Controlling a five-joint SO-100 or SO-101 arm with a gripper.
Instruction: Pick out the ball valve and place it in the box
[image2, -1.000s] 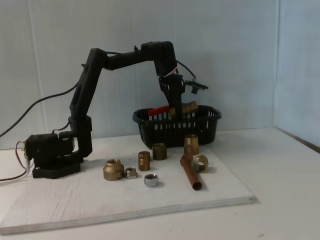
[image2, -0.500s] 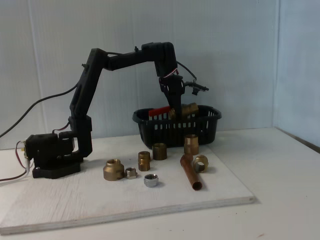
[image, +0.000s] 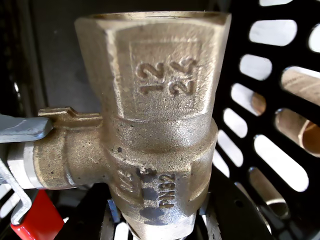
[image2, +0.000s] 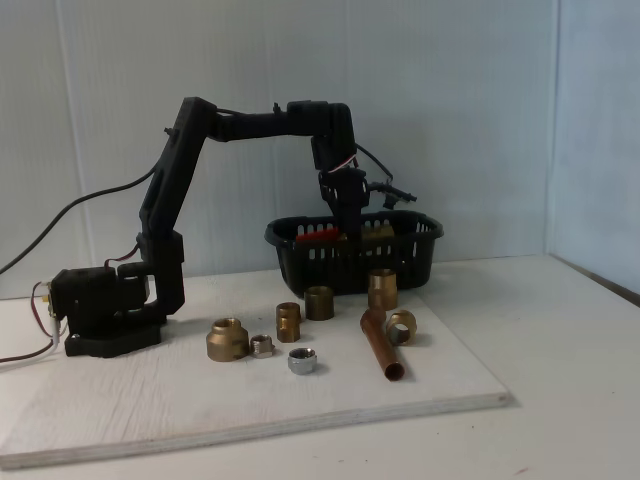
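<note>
The ball valve looms close in the wrist view, its brass body stamped with numbers and its red lever at the lower left. Behind it runs the slotted black wall of the box. In the fixed view my gripper reaches down into the box and is shut on the ball valve. The valve sits low between the box walls, with only its brass top and a strip of the red lever showing above the rim. The fingertips are hidden behind the rim.
Several brass couplings, two small nuts and a copper pipe lie on the white board in front of the box. The arm's base stands at the left with cables trailing off.
The gripper has dropped with the valve from above the box rim down into the box. The fittings on the board have not moved.
</note>
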